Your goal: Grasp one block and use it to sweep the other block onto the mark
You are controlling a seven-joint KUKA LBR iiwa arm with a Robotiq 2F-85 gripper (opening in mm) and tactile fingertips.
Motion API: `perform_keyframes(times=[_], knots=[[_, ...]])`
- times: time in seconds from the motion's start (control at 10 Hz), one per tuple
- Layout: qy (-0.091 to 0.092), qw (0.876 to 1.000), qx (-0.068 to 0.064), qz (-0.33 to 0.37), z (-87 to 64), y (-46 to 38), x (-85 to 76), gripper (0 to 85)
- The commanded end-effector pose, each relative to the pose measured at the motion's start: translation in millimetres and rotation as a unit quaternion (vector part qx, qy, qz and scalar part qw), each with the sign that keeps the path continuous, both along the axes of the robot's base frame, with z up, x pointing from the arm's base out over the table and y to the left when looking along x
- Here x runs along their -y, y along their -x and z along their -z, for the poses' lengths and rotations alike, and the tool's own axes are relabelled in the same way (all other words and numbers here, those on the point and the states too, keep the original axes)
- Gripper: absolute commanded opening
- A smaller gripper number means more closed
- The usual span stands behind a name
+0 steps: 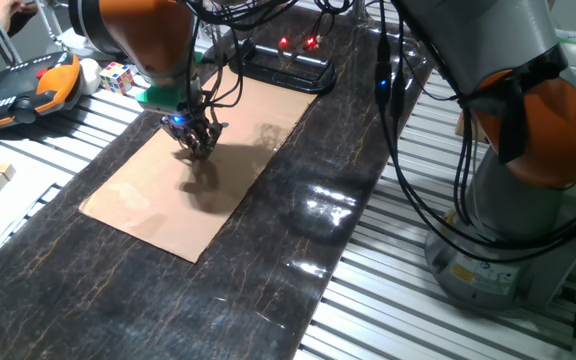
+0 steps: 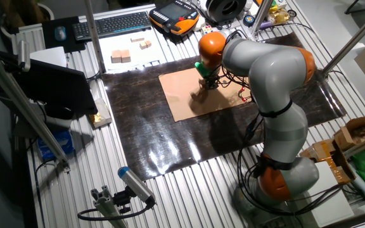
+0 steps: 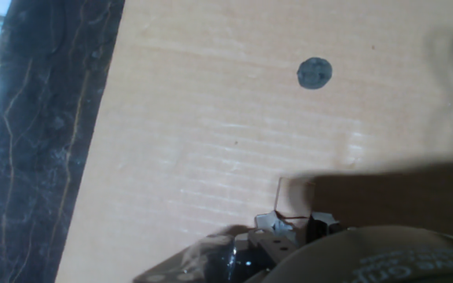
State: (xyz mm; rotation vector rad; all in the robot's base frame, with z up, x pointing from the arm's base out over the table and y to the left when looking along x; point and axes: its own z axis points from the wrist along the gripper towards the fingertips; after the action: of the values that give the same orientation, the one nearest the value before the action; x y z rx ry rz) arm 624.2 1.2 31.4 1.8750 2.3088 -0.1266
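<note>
Cardboard (image 1: 168, 200) serves as the sweeping surface, with the mark (image 3: 314, 73) inked on it. The gripper (image 1: 196, 143) hangs low over the sheet, near the mark; it most likely holds a block. Neither block shows clearly on the sheet.

In the hand view the pincer (image 3: 293, 224) is cut off by the lower edge and blurred; its jaw spacing cannot be read. A small tan block (image 3: 296, 196) there is partly hidden. In both fixed views the fingertips are too small to judge.
</note>
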Motion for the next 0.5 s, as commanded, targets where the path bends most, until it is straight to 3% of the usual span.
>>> perform_keyframes(times=[0.0, 0.1, 0.4], knots=[[0.002, 1.000, -0.002, 0.001, 0.0, 0.0, 0.0, 0.7], [0.008, 1.000, -0.002, -0.002, 0.0, 0.0, 0.0, 0.7], [0.001, 1.000, -0.004, -0.009, 0.0, 0.0, 0.0, 0.7]])
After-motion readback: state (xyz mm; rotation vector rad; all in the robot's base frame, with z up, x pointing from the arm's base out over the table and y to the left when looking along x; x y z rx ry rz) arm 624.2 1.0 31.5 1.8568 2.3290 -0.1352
